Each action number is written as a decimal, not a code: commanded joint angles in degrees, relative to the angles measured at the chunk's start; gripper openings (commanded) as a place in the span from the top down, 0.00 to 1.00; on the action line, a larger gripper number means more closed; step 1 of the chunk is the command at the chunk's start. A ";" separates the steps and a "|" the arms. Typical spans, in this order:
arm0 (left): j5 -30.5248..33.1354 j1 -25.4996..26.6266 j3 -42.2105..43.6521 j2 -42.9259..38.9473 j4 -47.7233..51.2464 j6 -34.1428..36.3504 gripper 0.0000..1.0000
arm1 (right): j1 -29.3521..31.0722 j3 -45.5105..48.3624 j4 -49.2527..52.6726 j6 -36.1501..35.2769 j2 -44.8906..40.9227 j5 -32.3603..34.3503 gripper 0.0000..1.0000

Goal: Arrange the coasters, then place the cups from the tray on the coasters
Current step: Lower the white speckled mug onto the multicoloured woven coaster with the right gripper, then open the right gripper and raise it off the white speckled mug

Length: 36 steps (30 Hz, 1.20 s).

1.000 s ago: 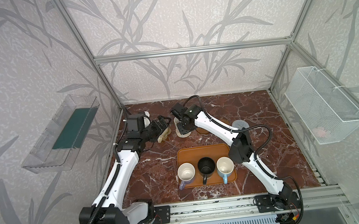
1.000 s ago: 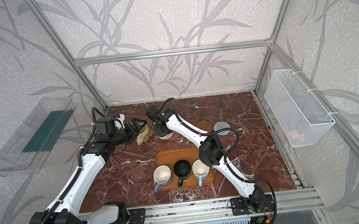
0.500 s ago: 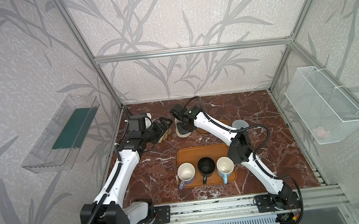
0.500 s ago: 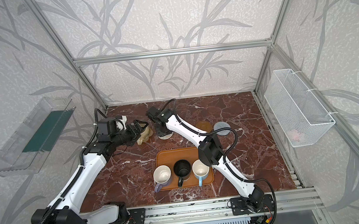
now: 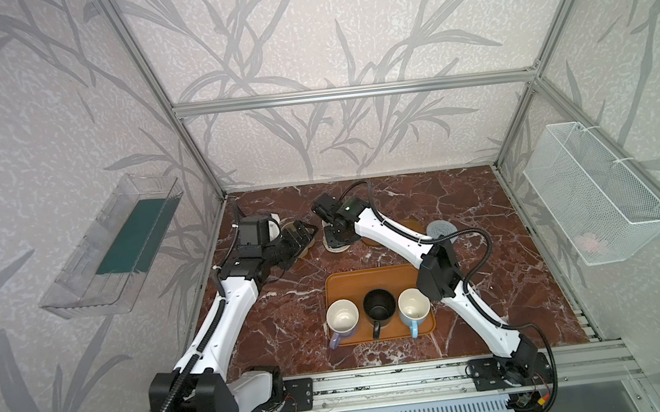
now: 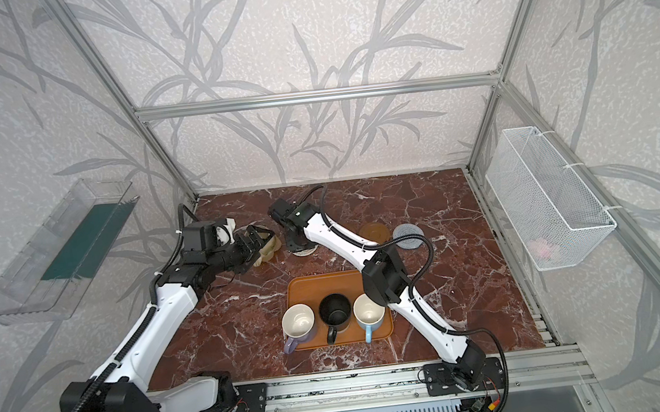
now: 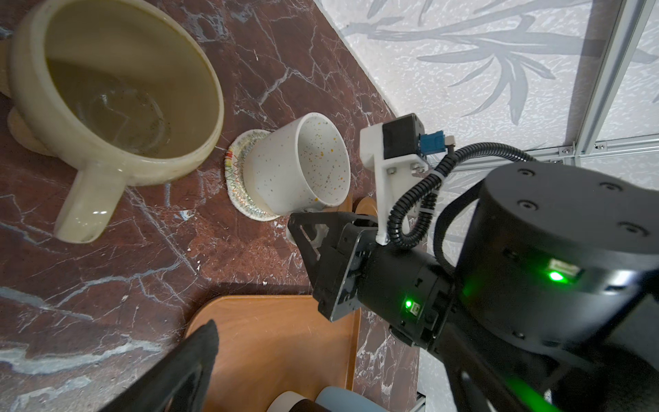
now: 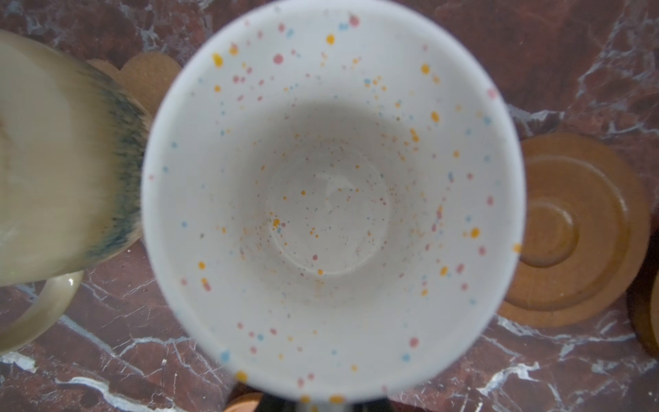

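top view: your left gripper (image 5: 300, 235) is wide open, three cups (image 5: 379, 304) wait on the tray (image 5: 369, 280). left wrist: right gripper (image 7: 312, 230) looks clamped on the white cup (image 7: 303, 164), parked on the cream coaster (image 7: 237, 185). right wrist: beige cup (image 8: 53, 160) sits right beside it, sloppy release could knock it.

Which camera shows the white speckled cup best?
The left wrist view: the white speckled cup shows rim and side, with the woven coaster under it. The right wrist view shows only its inside. In both top views the right arm covers it.
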<state>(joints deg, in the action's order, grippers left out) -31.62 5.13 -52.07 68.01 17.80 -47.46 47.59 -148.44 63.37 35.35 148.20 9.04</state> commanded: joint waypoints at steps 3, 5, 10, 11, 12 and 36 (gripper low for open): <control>-0.03 -0.27 1.00 -1.21 -1.10 -0.52 0.01 | 0.57 -1.63 -1.99 0.75 0.24 1.16 1.00; -0.02 -0.23 1.26 -1.28 -1.19 -0.44 0.01 | 0.89 -1.58 -1.74 0.60 0.24 0.74 1.00; 0.20 -0.26 1.98 -1.82 -1.80 -1.04 0.01 | 2.30 -0.93 -0.28 -0.21 0.21 2.56 1.00; 0.24 -0.29 2.02 -1.95 -1.80 -1.01 0.01 | 2.36 -0.50 -0.31 -0.12 0.22 2.35 1.00; 0.25 -0.21 2.12 -2.00 -1.72 -1.03 0.01 | 2.41 -0.03 -0.53 -0.07 0.23 1.96 0.98; 2.66 0.00 2.54 -5.67 3.38 -0.16 0.01 | 0.53 15.93 -12.73 0.62 -9.63 -7.01 0.58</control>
<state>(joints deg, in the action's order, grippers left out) -30.22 5.15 -49.30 64.29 19.29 -48.40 48.31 -133.60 55.05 35.51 144.22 3.90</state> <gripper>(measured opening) 0.993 0.419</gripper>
